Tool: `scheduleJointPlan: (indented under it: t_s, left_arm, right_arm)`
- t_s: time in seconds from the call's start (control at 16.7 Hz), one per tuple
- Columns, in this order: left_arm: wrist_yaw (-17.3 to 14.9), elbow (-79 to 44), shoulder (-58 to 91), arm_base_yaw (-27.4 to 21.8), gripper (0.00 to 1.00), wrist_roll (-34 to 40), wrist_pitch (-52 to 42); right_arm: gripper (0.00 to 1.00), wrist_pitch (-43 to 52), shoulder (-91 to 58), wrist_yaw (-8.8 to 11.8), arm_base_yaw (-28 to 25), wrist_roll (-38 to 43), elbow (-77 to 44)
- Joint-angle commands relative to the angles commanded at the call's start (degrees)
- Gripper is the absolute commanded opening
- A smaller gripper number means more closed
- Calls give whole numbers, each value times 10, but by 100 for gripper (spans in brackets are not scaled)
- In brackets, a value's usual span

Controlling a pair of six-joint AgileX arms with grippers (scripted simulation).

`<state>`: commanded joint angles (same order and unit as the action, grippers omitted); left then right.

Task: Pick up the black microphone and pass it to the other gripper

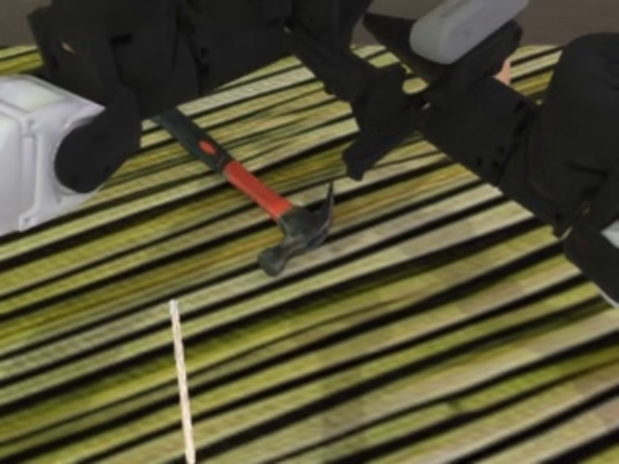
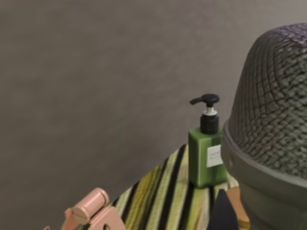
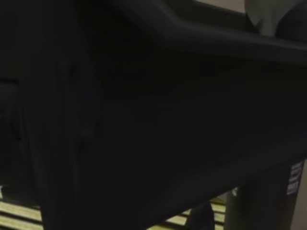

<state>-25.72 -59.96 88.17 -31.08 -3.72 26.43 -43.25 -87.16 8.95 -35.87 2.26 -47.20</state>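
The slatted bamboo table fills the top view. Both arms reach in over its far edge: the left gripper and the right gripper sit close together, right of centre. You cannot tell whether either claw is open, closed or gripping. The claw hammer lies diagonally at table centre (red-and-black handle). The black microphone is raised beside the grippers; its mesh head looms near the left wrist camera. A green pump bottle stands beyond. The right wrist view is dark.
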Motion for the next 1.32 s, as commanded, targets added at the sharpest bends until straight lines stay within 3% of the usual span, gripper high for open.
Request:
scheduleJointPlan:
  t_s: [0.12,0.18,0.78,1.14,1.32]
  left_arm:
    - [0,0,0,0,0,0,0]
    - [0,0,0,0,0,0,0]
    - [0,-2,-6,6,0,-2,-2]
    - [-62,30,-43,76,0,-1,-6]
    - [-76,38,-51,94,0,-5,-8]
  right_arm:
    - [98,0,0,0,0,0,0]
    - [100,0,0,0,0,0,0]
    - [100,2,4,-2,5,-3,14]
    - [100,25,135,18,20,-2,119]
    - [100,28,159,24,23,-2,141]
